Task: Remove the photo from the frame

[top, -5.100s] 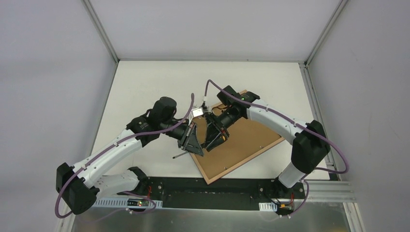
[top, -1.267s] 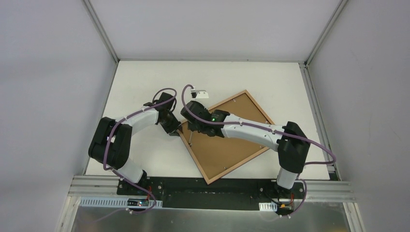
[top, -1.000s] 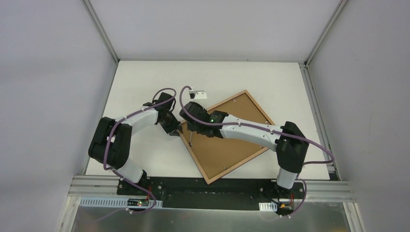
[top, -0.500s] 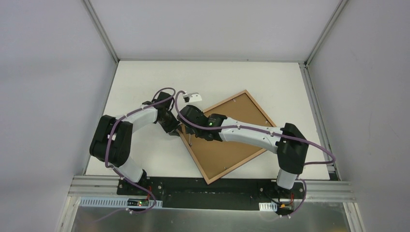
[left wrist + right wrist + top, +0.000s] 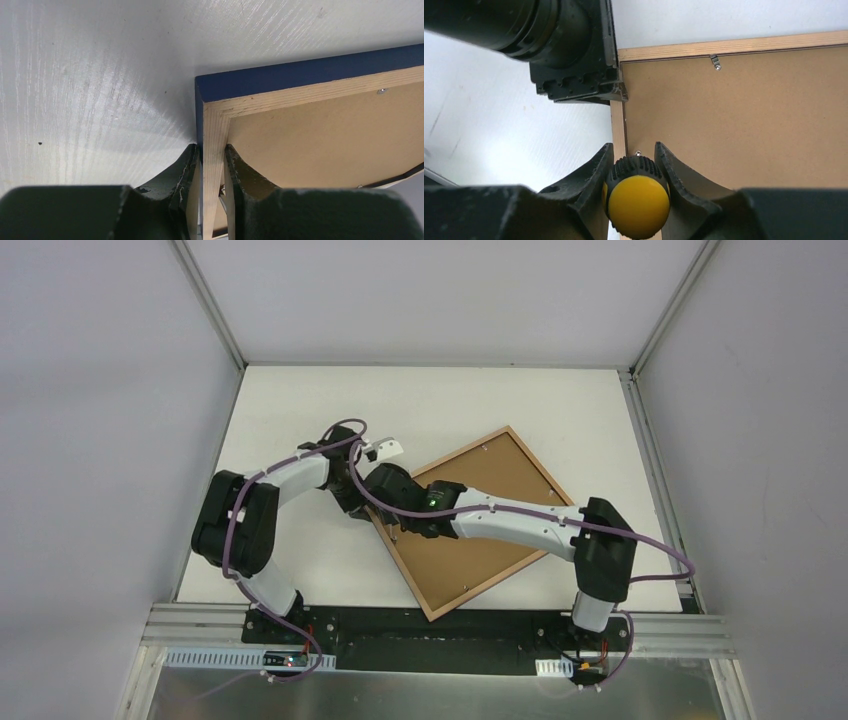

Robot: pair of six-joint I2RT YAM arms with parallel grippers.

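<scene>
The frame (image 5: 500,581) lies face down and turned like a diamond on the white table, its brown backing board (image 5: 480,560) up. The photo is hidden. My left gripper (image 5: 211,147) is shut on the frame's light wood rim (image 5: 214,125) just below its dark-blue corner (image 5: 300,75). My right gripper (image 5: 633,146) is shut on a screwdriver (image 5: 638,200) with a black ribbed handle and yellow cap. It stands point-down over a small metal tab (image 5: 638,153) by the left rim. In the top view both grippers meet at the frame's left corner (image 5: 378,520).
A second metal clip (image 5: 715,61) sits on the backing board (image 5: 749,125) near the far rim. The left wrist housing (image 5: 574,75) stands close beside the right gripper. Purple cables (image 5: 345,430) loop above both wrists. Grey walls and rails (image 5: 640,440) bound the table.
The right arm has slid left along the frame toward its left corner, carrying the screwdriver. The left arm has come down and closed on the rim. The right grip is unchanged.
</scene>
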